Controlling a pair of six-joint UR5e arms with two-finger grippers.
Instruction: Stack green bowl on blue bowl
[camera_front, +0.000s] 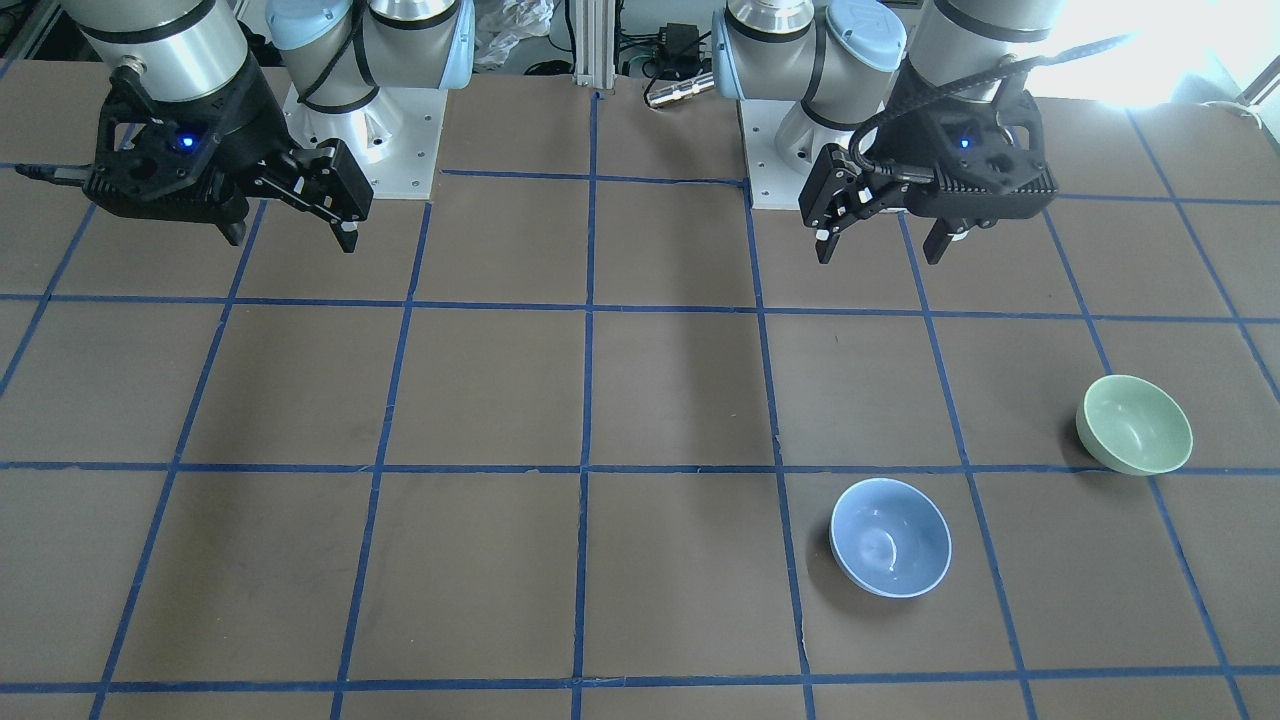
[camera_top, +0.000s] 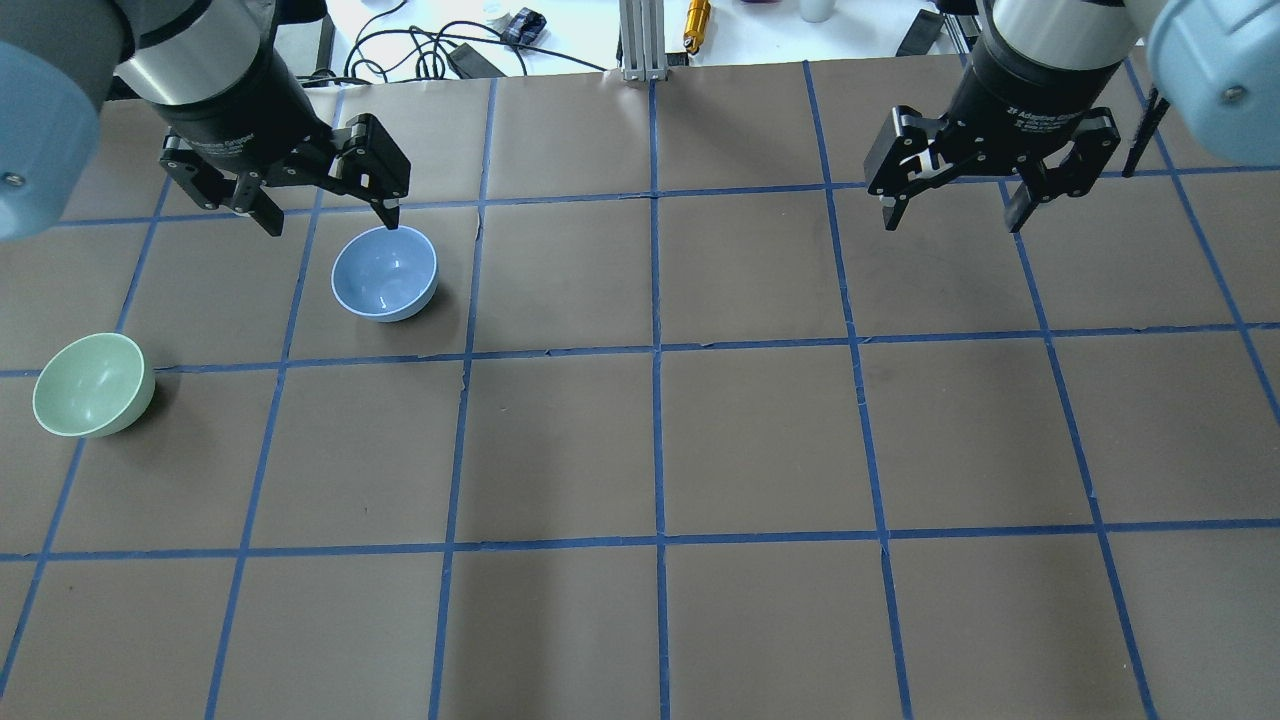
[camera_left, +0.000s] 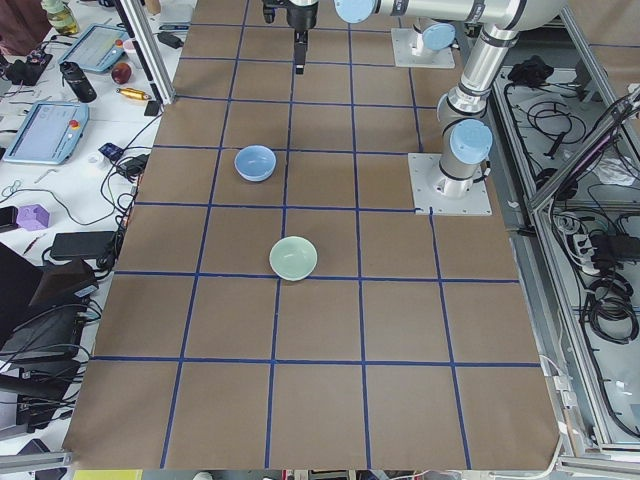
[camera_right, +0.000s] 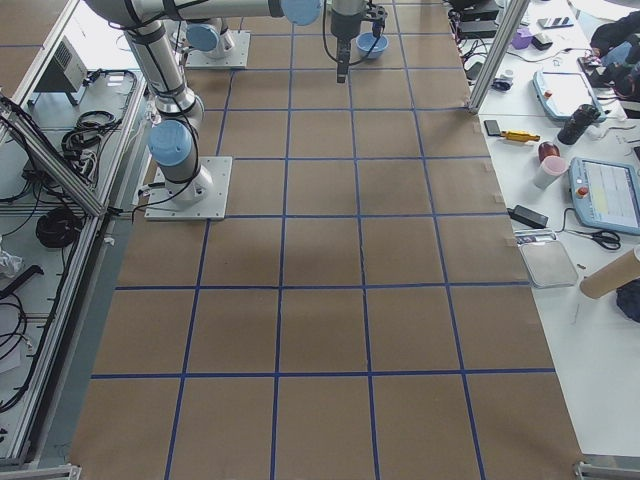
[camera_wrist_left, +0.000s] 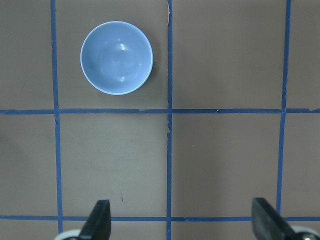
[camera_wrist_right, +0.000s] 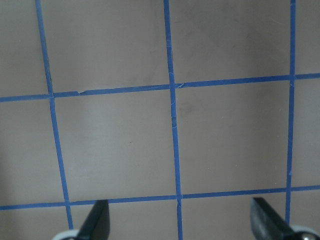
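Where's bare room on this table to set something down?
Bare: the middle columns and the whole half on the side of the right gripper; also the gap between blue bowl and green bowl. Busiest: the robot's left side, by the left gripper.

left claw (camera_wrist_left: 180, 201) cropped at bottom edge, right claw (camera_wrist_right: 179, 201) likewise

the right gripper (camera_wrist_right: 181, 222), jaws wide apart, hangs over the blue-gridded brown table (camera_wrist_right: 115, 145).

The green bowl (camera_top: 93, 385) and blue bowl (camera_top: 384, 273) stand well apart, bare table (camera_top: 660, 440) all round each; both mouths face up, uncovered. The left gripper (camera_top: 332, 225) hangs raised on the robot's side of them, fingers spread wide.
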